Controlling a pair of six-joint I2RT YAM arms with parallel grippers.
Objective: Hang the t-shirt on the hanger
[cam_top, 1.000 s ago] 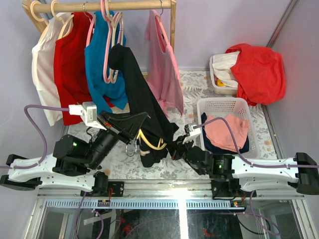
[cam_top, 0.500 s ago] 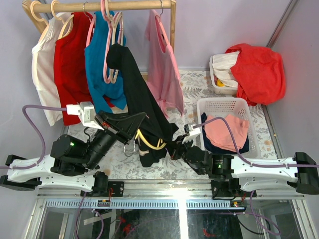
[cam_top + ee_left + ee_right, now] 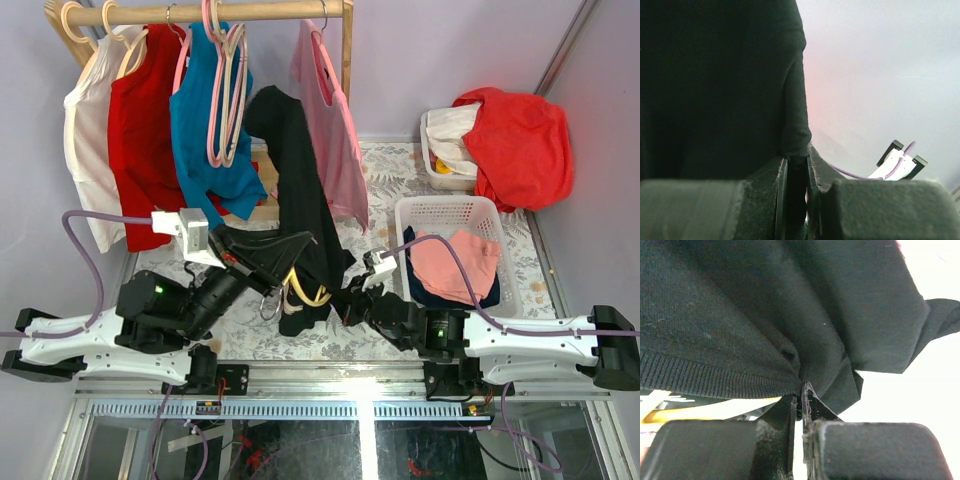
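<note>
The black t-shirt (image 3: 300, 190) hangs as a long dark band between the teal and pink shirts, bunched at its lower end. My left gripper (image 3: 296, 241) is shut on a fold of it. In the left wrist view the cloth (image 3: 715, 75) fills the left side above the gripper (image 3: 796, 167). My right gripper (image 3: 347, 300) is shut on the lower bunch. In the right wrist view the gripper (image 3: 801, 396) pinches the cloth (image 3: 765, 305) beside a ribbed hem. The yellow hanger (image 3: 308, 294) peeks from under the shirt, with its metal hook (image 3: 270, 303) to the left. A yellow sliver of the hanger (image 3: 690, 412) shows in the right wrist view.
A wooden rail (image 3: 200, 12) at the back holds pink hangers (image 3: 225, 90), a teal shirt (image 3: 200, 140), a red shirt (image 3: 145, 140) and a pink shirt (image 3: 335, 140). A white basket (image 3: 450, 212) with clothes stands at the right. A bin under red cloth (image 3: 515, 140) stands behind it.
The top of the black t-shirt has swung right, from in front of the teal shirt to beside the pink shirt. The left arm has shifted right and forward. The right arm has barely moved.
</note>
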